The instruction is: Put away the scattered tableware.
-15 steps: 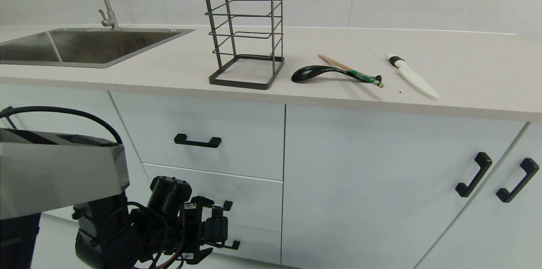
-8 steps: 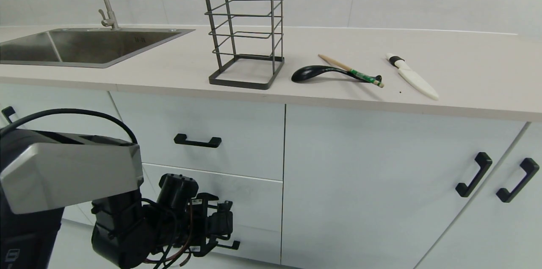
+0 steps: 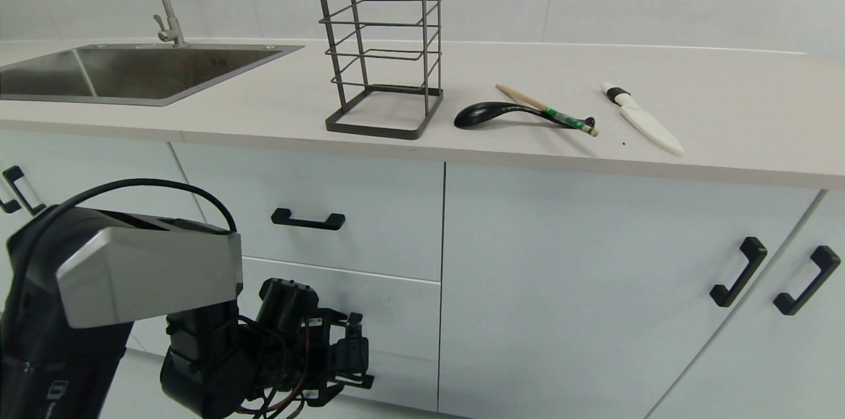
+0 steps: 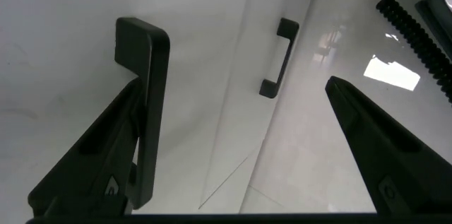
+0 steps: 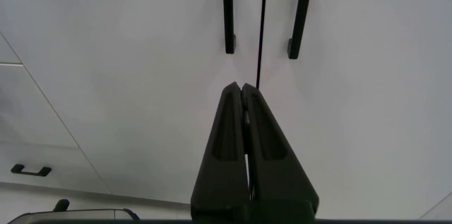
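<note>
A pale worktop (image 3: pixel 726 96) carries a tall black wire rack (image 3: pixel 383 49). Just right of the rack lies a black spoon (image 3: pixel 485 114), with wooden chopsticks (image 3: pixel 548 111) crossing its handle. Farther right of the rack lies a white knife (image 3: pixel 643 121) with a black band. Left of the rack is a steel sink (image 3: pixel 132 69). Well below the rack, before a lower drawer front, hangs the left end effector (image 3: pixel 360 354), its fingers spread wide, holding nothing. The right end effector (image 5: pixel 242 91) has its fingers pressed together, empty, facing white cabinet doors (image 5: pixel 141 75).
</note>
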`<state>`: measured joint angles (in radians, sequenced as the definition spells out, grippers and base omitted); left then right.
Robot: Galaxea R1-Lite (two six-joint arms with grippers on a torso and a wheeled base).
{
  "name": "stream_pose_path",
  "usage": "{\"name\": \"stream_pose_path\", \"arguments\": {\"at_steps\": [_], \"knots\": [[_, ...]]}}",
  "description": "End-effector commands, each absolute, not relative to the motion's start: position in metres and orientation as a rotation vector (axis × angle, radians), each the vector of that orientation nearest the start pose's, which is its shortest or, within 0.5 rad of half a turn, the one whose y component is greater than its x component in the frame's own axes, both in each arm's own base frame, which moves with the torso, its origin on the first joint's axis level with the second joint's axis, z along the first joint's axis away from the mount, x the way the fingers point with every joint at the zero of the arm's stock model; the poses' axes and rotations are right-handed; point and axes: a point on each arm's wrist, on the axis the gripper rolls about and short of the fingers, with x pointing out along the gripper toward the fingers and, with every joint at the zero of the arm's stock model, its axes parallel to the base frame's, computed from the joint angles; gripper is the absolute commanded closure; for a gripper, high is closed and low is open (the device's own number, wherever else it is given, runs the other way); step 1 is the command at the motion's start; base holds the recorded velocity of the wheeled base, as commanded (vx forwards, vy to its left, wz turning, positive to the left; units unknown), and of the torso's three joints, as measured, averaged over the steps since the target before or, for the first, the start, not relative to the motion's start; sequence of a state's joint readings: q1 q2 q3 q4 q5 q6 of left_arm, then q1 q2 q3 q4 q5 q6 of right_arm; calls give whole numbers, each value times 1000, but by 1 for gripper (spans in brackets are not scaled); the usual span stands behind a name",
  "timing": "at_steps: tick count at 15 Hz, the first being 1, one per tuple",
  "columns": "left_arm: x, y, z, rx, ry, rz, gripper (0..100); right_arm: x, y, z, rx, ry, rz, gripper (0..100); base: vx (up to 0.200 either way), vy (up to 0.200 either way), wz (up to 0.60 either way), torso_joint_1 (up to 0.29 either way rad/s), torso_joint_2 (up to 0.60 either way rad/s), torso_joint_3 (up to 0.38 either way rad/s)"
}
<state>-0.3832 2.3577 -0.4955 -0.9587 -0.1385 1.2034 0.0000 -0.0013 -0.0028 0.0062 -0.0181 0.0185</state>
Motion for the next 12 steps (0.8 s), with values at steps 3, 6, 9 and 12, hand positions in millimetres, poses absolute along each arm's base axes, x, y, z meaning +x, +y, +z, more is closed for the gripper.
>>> {"name": "stream_pose_path", "arguments": {"at_steps": [3,6,9,12], "knots": [[257,-104,-62,1186,585,-1009,0,-23,0,76,18,3,-18,100,0,0,0,0,0,0],[250,-100,-61,1187,559,-982,0,-23,0,75,18,4,-18,100,0,0,0,0,0,0],[238,-95,-58,1186,567,-977,0,-23,0,76,18,3,-18,100,0,0,0,0,0,0],[221,-89,-39,1142,543,-891,0,-23,0,75,18,4,-18,100,0,0,0,0,0,0]]}}
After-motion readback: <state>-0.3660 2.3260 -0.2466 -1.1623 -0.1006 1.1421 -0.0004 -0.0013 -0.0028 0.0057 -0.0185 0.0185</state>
